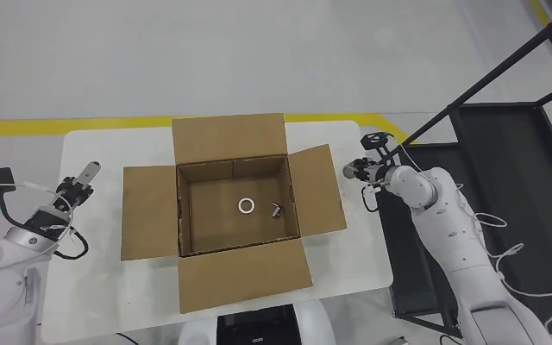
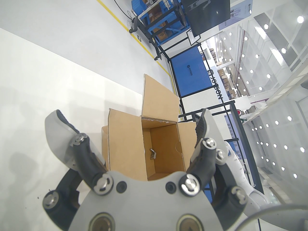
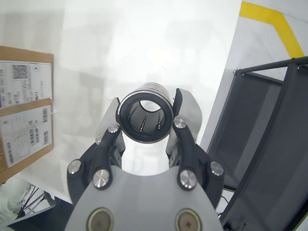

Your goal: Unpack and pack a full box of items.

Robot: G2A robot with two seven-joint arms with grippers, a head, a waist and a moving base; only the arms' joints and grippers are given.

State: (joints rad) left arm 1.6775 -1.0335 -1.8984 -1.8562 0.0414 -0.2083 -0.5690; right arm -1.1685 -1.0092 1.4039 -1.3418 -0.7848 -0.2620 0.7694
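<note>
A metal sleeve (image 3: pixel 146 121) is clamped by the right gripper (image 3: pixel 147 98) near the right edge of the white table (image 1: pixel 103 147), the left gripper (image 2: pixel 131 114) is held spread and empty, an opened box (image 1: pixel 231 138) with a ring (image 1: pixel 247 205) and a bracket (image 1: pixel 276 209) is set between them, and a yellow line (image 1: pixel 86 126) is seen on the floor beyond.

The box (image 1: pixel 228 138) sits mid-worktop (image 1: pixel 95 155); inside, a ring (image 1: pixel 247 205) lies just left of a bracket (image 1: pixel 276 209); a tube (image 3: pixel 154 91) hangs right of the box.
</note>
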